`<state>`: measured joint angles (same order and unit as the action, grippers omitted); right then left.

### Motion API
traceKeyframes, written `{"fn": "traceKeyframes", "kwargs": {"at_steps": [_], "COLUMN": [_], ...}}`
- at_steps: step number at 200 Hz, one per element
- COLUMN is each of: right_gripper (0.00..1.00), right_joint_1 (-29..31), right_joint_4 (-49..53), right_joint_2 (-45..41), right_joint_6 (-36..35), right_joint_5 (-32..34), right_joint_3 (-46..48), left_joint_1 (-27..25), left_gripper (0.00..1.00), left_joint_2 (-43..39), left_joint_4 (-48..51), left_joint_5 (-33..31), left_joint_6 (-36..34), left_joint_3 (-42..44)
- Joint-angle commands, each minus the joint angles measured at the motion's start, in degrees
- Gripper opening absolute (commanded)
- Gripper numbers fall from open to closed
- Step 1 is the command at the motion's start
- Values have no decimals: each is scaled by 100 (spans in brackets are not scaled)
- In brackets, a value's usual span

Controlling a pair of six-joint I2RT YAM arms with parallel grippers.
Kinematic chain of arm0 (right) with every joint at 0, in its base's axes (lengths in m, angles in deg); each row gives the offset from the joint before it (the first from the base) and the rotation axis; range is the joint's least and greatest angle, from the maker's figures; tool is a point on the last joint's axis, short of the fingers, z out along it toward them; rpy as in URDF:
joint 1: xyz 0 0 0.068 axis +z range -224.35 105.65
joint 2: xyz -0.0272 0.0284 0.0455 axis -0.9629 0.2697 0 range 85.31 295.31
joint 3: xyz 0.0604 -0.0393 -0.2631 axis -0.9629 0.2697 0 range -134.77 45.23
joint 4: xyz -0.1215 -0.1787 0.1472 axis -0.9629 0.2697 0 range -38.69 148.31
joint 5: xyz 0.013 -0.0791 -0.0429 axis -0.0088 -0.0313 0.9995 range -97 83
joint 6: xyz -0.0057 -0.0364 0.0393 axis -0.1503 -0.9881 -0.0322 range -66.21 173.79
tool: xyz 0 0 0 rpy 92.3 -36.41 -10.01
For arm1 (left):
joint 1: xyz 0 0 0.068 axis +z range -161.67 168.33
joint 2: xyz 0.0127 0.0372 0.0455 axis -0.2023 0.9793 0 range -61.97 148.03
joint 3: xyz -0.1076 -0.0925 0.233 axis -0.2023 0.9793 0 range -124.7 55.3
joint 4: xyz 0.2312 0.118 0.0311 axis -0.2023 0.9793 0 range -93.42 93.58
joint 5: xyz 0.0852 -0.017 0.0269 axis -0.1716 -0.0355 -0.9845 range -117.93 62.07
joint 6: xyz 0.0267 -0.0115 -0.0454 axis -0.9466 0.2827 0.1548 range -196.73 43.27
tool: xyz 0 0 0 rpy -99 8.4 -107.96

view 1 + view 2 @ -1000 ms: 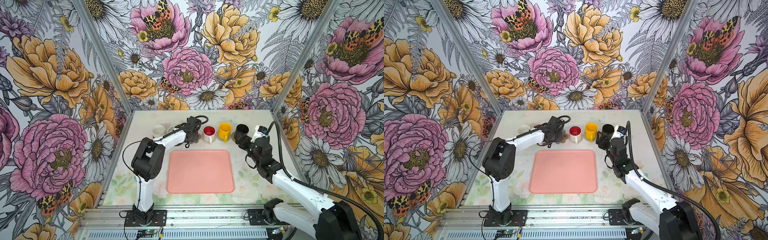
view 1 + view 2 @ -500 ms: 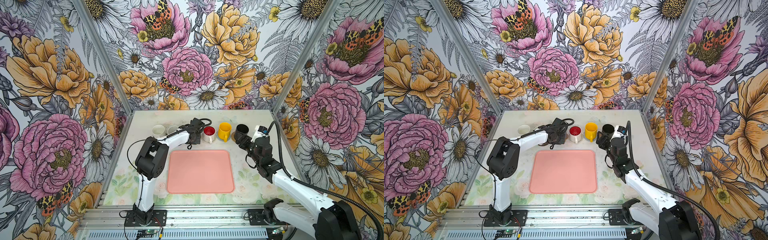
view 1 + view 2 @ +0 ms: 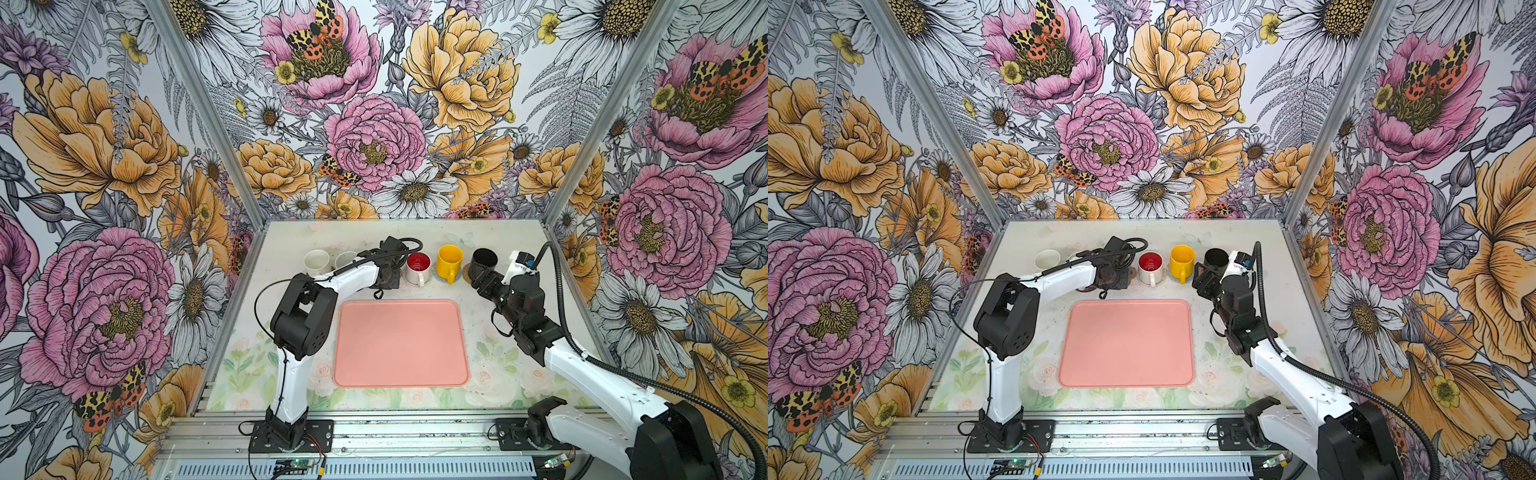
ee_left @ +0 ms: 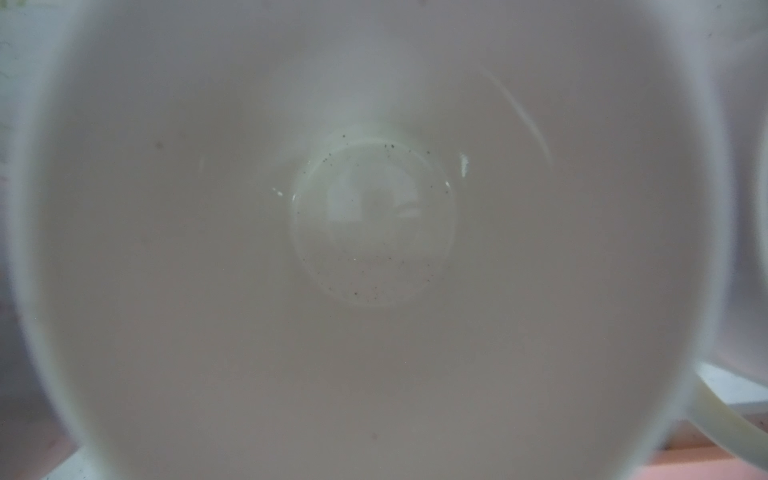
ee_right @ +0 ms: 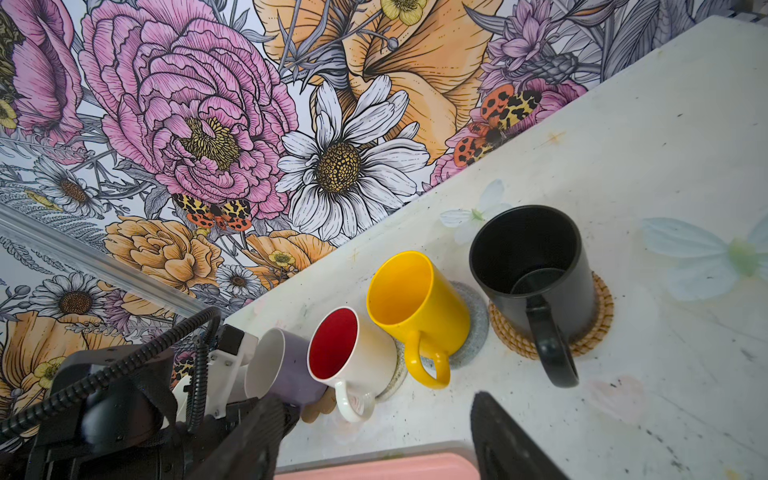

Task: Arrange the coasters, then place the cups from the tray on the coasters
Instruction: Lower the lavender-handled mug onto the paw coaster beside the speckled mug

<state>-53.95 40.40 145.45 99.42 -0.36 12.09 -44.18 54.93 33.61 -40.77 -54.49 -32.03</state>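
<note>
Salmon-pink tray (image 3: pixel 401 343) bare, left gripper (image 3: pixel 390 277) clamping lavender mug (image 5: pixel 291 374), right gripper (image 5: pixel 376 415) spread, holding nothing.

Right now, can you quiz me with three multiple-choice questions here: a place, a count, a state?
1. Mugs on the pink tray: A none; B two; C six.
2. The black mug stands: A on the tray; B on a rattan coaster; C inside another mug.
3. The right end effector is: A open; B shut on the black mug; C shut on the tray.
Answers: A, the tray's surface is bare; B, a woven ring shows under it; A, its jaws stand apart, nothing between.
</note>
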Motion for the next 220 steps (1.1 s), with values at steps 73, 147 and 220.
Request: {"fn": "traceKeyframes", "kwargs": {"at_steps": [73,147,220], "right_gripper": [73,73,73], "right_joint_1": [-54,-61,-64], "right_joint_4": [-9,-9,-8], "right_joint_2": [51,66,73], "right_joint_6": [69,77,71], "right_joint_5": [-83,-123,-136], "right_joint_3": [7,-16,-6], "left_joint_1": [-24,-67,-133], "left_gripper": [0,0,20], "left_joint_2": [-85,-54,-2], "left_joint_4": [-116,-66,67], "left_joint_5": [-327,-280,-341], "left_joint_6": [-115,-74,-88], "left_joint_3": [-205,-184,-280]}}
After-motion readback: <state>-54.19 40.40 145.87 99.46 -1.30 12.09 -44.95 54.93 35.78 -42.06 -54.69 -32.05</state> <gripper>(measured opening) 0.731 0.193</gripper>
